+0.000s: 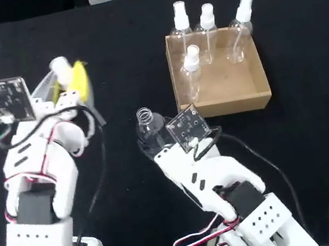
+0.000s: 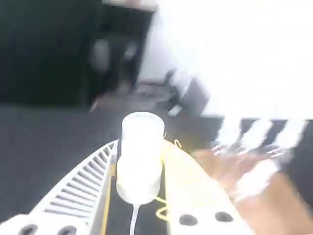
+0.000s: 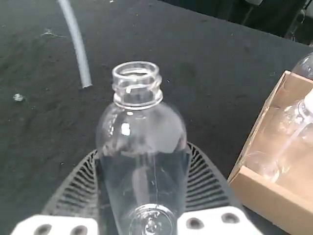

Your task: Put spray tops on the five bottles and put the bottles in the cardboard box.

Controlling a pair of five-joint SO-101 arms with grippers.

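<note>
Near centre, the right gripper (image 3: 144, 164) clamped a clear, uncapped plastic bottle (image 3: 139, 122) upright, just left of the brown cardboard box (image 1: 225, 107). Farther left, the left gripper (image 2: 141, 147) pinched a white spray top (image 2: 142, 171). The box held four capped clear bottles (image 1: 206, 26).

My left arm (image 1: 37, 177) rises from its base at the left of the table, elbow folded. Its wrist carries my left gripper (image 1: 67, 79) out ahead of me, the white and yellow fingers (image 2: 80, 183) closed on a spray top (image 2: 141, 156) between them. My right arm (image 1: 216, 181) stretches from its base toward the middle of the table. There my right gripper (image 1: 154, 139) has its fingers (image 3: 73, 191) pressed against both sides of an uncapped bottle (image 3: 142, 142).
</note>
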